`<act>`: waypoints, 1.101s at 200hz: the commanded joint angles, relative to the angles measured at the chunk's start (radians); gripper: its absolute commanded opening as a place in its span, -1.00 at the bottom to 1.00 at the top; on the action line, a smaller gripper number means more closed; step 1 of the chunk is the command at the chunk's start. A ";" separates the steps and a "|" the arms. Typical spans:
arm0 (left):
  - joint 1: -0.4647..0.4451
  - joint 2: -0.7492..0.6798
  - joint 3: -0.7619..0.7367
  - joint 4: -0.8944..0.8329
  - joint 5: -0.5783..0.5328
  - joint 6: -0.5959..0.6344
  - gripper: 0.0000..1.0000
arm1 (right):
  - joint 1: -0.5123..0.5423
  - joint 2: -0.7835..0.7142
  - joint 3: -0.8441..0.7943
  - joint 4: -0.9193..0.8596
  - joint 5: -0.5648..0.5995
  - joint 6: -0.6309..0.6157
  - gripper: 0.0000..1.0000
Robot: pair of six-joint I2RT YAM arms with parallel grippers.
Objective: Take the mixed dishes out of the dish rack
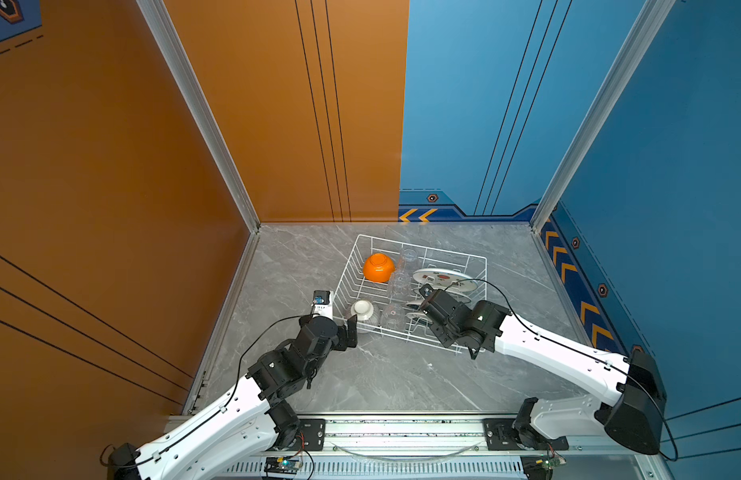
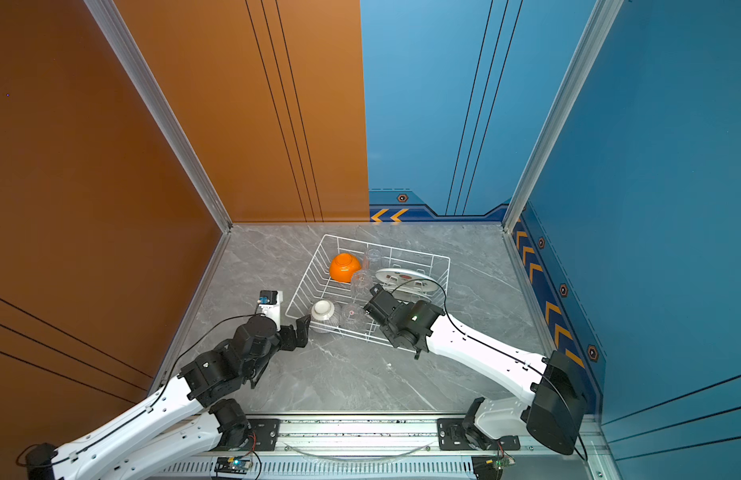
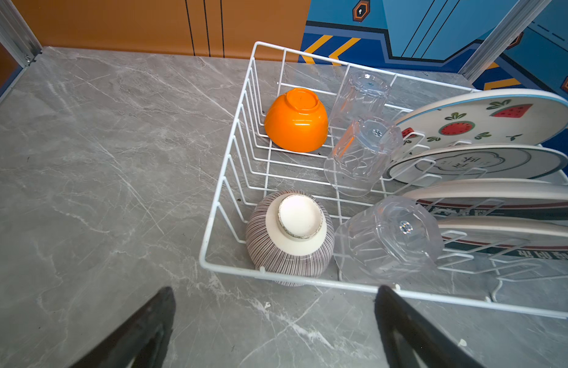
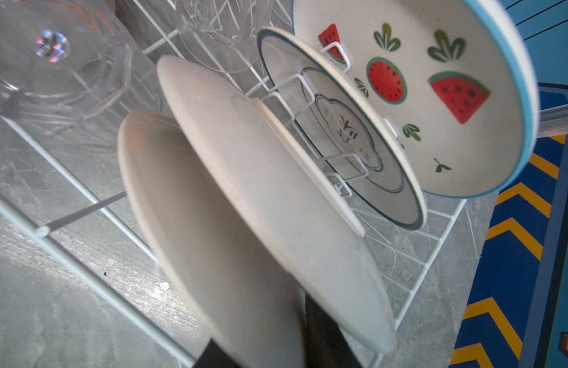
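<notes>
The right claw (image 4: pixel 263 331) is pinching the edge of the nearest plate (image 4: pixel 196 223), with one black finger on each side of it. That plate is creamy white on the back. It stands on its edge in the prongs at the near end of the dish rack (image 3: pixel 467 299). Just behind it stands a second cream plate (image 4: pixel 260 153). Behind that comes the teal-rim plate (image 4: pixel 349 133). Last comes the watermelon plate (image 4: pixel 451 95), which has a blue edge and leans at the far end of the row. All four plates are in the right part of the rack.

The left claw (image 3: pixel 276 294) is spread wide and holds nothing. It hangs over the grey stone table (image 3: pixel 101 159), just outside the near left corner of the rack. Right past its fingers, inside that corner, sits the striped bowl (image 3: pixel 289 235), upside down. Beside the bowl is the first glass (image 3: pixel 387 235), clear and bottom-up. The second glass (image 3: pixel 362 153) and the third glass (image 3: pixel 360 95) stand bottom-up too, in a line going toward the back. The orange bowl (image 3: pixel 297 121) sits upside down in the far left corner, next to the third glass. The rack rests on the table, toward the back wall.
</notes>
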 commanded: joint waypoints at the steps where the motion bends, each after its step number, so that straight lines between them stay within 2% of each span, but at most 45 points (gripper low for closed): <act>1: -0.008 -0.007 -0.013 0.005 -0.017 -0.002 0.96 | 0.007 0.041 0.010 -0.015 0.004 -0.017 -0.44; 26: -0.008 -0.007 -0.014 0.004 0.001 -0.014 0.96 | 0.007 0.050 0.017 -0.014 0.011 -0.025 -0.65; 126: -0.007 -0.005 -0.015 0.005 -0.005 -0.022 0.96 | 0.026 -0.042 0.036 0.012 0.114 -0.036 -1.00; 220: -0.006 0.048 0.007 0.055 -0.001 0.006 0.96 | 0.026 -0.100 0.115 0.030 0.184 -0.074 -1.00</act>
